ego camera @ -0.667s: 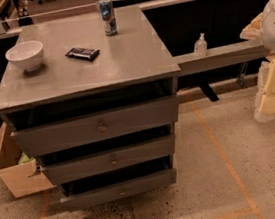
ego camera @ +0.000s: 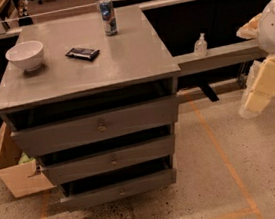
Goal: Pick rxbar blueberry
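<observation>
The rxbar blueberry (ego camera: 82, 53) is a small flat dark bar lying on the grey cabinet top (ego camera: 135, 56), between the white bowl and the drink can. My gripper (ego camera: 258, 90) shows as a cream-coloured end of the white arm at the right edge of the camera view. It hangs over the floor, well to the right of the cabinet and above the level of its top. It is far from the bar and holds nothing that I can see.
A white bowl (ego camera: 25, 55) stands at the top's left. A blue-and-silver can (ego camera: 108, 16) stands at the back. The cabinet's three drawers (ego camera: 99, 128) are slightly open. A clear pump bottle (ego camera: 200, 45) sits on a ledge at right. A cardboard box (ego camera: 15, 173) lies on the floor at left.
The cream end of my arm has shifted slightly to the left, toward the cabinet. The bar, bowl and can have not moved.
</observation>
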Robot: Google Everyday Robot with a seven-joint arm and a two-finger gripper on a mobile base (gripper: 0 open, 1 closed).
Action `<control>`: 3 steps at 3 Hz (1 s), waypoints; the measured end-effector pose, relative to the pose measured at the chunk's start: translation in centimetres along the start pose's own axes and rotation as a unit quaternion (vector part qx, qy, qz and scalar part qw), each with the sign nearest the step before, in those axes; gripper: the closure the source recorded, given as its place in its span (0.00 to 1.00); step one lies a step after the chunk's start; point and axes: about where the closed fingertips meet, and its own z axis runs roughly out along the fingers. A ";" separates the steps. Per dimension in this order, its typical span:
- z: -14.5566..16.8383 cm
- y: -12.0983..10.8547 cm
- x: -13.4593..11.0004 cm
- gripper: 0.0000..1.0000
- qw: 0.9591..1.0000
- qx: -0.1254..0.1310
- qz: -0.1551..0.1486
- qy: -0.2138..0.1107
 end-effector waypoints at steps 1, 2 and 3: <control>2.3 -3.9 -5.2 0.00 0.992 0.028 -0.004 -0.121; 3.8 -7.5 -11.0 0.00 0.973 0.052 -0.020 -0.223; 6.2 -10.8 -17.1 0.00 0.953 0.062 -0.025 -0.296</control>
